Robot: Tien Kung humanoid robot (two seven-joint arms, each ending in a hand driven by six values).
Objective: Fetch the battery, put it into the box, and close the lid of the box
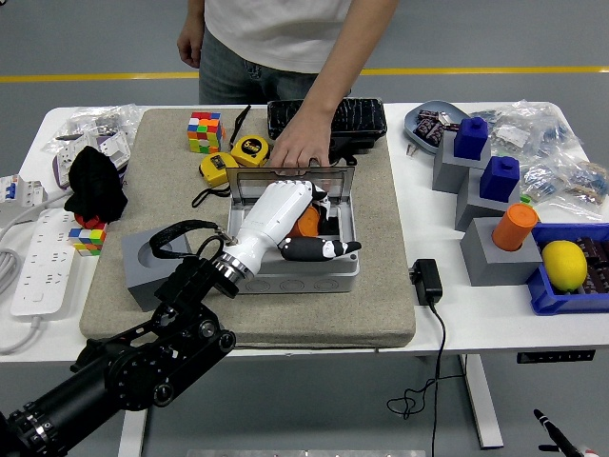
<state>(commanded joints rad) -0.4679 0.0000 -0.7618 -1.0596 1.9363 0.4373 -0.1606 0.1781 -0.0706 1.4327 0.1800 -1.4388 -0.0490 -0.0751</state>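
My white left hand point(285, 221) sits inside the open grey plastic box point(344, 271), fingers point(324, 249) closed over but not holding the orange cylindrical battery point(308, 221); person's hand point(303, 145) steadies the twelve-o'clock clear lid point(249, 186), risking collision.
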